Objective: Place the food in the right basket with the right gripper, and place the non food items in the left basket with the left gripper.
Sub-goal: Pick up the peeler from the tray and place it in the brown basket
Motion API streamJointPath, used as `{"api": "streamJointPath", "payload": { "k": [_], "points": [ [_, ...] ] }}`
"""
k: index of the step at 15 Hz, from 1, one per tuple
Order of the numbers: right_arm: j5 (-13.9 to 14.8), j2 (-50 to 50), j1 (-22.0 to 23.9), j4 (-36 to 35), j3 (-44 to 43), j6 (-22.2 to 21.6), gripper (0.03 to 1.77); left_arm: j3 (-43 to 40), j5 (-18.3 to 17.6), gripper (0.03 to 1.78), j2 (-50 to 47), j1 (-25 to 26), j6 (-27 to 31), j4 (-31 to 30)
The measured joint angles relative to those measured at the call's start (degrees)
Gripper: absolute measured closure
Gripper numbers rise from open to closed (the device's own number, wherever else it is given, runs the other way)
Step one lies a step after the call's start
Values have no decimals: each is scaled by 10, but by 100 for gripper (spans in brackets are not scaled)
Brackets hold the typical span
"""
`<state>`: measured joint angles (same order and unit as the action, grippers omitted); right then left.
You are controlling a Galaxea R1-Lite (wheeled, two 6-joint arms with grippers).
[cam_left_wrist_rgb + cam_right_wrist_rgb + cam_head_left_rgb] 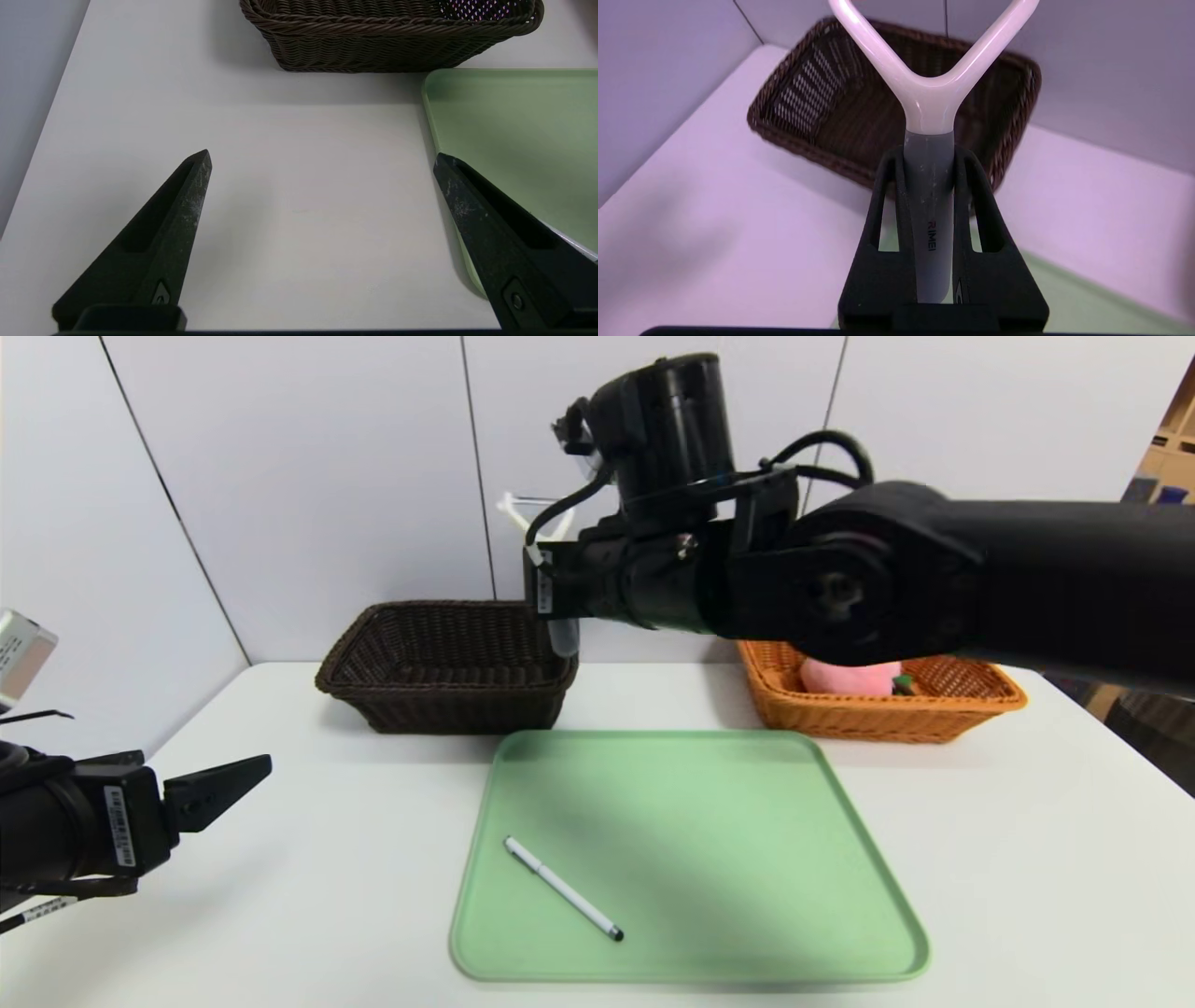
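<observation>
My right gripper (929,156) is shut on the grey handle of the Y-shaped peeler (930,93), held in the air above the near right part of the dark brown left basket (448,695). In the head view the peeler's white head (523,513) sticks up beside the right gripper (551,583). The pink plush peach (845,675) lies in the orange-tan right basket (878,719). A white pen (563,889) rests on the green tray (747,859). My left gripper (322,158) hangs open and holding nothing, low over the table left of the tray.
The dark basket (373,46) stands beyond the left gripper (252,770), with the tray's edge (514,116) beside its right finger. A white wall runs behind both baskets. The raised right arm hides part of the orange basket.
</observation>
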<state>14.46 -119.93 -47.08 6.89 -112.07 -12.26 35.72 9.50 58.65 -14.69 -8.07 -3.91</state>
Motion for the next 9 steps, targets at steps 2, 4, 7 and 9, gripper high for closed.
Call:
{"api": "streamJointPath", "payload": {
  "k": [2,4,7,9],
  "points": [
    [0,-41,2,-90,-2,29,156,-6,0,12,-2,0,1,0],
    [1,-78,4,-169,-2,56,156,-13,0,12,-4,0,1,0],
    [-5,-124,12,-255,-3,76,156,-27,0,12,-8,0,1,-2],
    [-7,-150,23,-294,-3,81,156,-34,0,12,-10,0,1,-1]
  ]
}}
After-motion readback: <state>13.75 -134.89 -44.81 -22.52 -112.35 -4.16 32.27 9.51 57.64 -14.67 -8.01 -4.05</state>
